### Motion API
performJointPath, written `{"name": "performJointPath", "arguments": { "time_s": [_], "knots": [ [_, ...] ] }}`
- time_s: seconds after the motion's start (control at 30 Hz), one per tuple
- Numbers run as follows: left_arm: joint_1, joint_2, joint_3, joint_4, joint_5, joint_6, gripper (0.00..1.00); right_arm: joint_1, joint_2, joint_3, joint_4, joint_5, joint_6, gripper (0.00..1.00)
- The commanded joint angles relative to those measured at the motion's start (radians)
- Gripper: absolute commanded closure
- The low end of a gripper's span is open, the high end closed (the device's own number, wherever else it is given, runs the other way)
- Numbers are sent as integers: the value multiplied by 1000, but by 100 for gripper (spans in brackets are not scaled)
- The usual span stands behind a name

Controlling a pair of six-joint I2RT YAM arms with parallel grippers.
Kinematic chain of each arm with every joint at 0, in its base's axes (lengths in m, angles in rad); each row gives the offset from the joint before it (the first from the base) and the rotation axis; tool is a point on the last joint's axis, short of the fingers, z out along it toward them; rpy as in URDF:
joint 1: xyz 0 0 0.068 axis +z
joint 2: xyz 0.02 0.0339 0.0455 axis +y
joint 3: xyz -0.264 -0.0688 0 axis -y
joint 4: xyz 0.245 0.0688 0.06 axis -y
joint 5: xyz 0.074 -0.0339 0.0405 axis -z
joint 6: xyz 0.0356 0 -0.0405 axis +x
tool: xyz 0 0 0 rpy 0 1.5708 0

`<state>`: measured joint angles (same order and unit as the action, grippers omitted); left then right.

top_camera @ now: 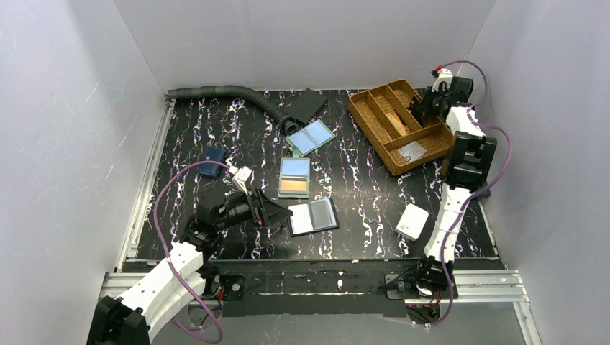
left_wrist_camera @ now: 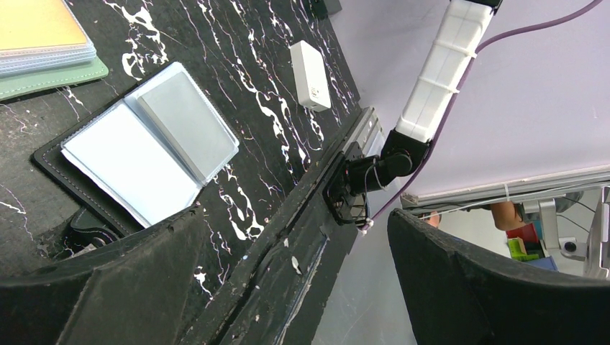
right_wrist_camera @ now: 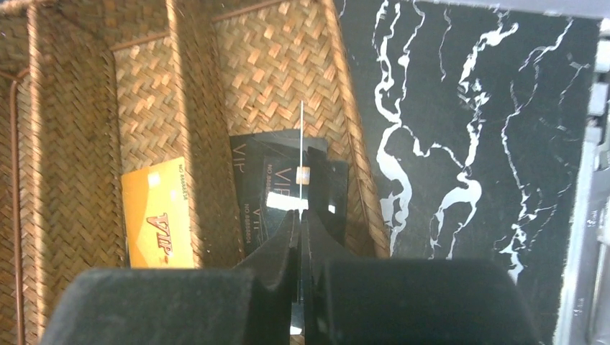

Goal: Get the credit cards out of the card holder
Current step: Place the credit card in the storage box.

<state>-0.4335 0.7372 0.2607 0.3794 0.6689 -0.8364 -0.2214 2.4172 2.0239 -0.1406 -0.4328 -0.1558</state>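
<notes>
The grey-green card holder [top_camera: 295,177] lies open mid-table, showing a blue card [top_camera: 295,167] and an orange card [top_camera: 294,186]; its corner and orange card [left_wrist_camera: 36,25] show in the left wrist view. My left gripper [top_camera: 277,213] is open and empty, low over the table just left of a black bifold [top_camera: 313,215]. My right gripper [top_camera: 421,109] is over the wicker tray [top_camera: 374,97]. In its wrist view it [right_wrist_camera: 301,215] is shut on a thin card [right_wrist_camera: 301,136] seen edge-on. A black card [right_wrist_camera: 255,187] and an orange card [right_wrist_camera: 155,215] lie in the tray [right_wrist_camera: 273,65].
The black bifold with white and grey panels [left_wrist_camera: 144,144] lies close to the left fingers. A pale blue bifold [top_camera: 311,136], a navy wallet [top_camera: 212,162], a white box [top_camera: 412,221] and a grey hose [top_camera: 223,92] are on the table. White walls enclose it.
</notes>
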Motion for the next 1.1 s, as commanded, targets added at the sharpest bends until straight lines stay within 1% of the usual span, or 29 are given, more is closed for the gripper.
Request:
{"name": "performJointPath", "arguments": {
  "time_s": [0.0,0.1,0.3,0.4,0.73,0.87,0.97,1.07],
  "knots": [
    [7,-1,23,-8,3,22,2,-4,32,86,-66,-49,-8,93],
    [7,6,23,-7,3,23,2,-8,44,92,-79,-48,-7,88],
    [7,12,24,-7,4,23,2,-13,44,90,-88,-12,-7,72],
    [7,10,25,-7,4,22,2,-13,33,88,-90,10,-15,67],
    [7,-2,29,-9,9,17,2,-13,-46,61,-90,120,-54,60],
    [7,-8,29,-7,-5,7,2,-13,-81,52,-106,151,-72,59],
    [7,-3,24,-7,-35,-16,2,-13,-118,29,-113,155,-82,58],
    [7,14,17,-7,-73,-63,2,-13,-172,-17,-114,126,-84,57]
  ]
}}
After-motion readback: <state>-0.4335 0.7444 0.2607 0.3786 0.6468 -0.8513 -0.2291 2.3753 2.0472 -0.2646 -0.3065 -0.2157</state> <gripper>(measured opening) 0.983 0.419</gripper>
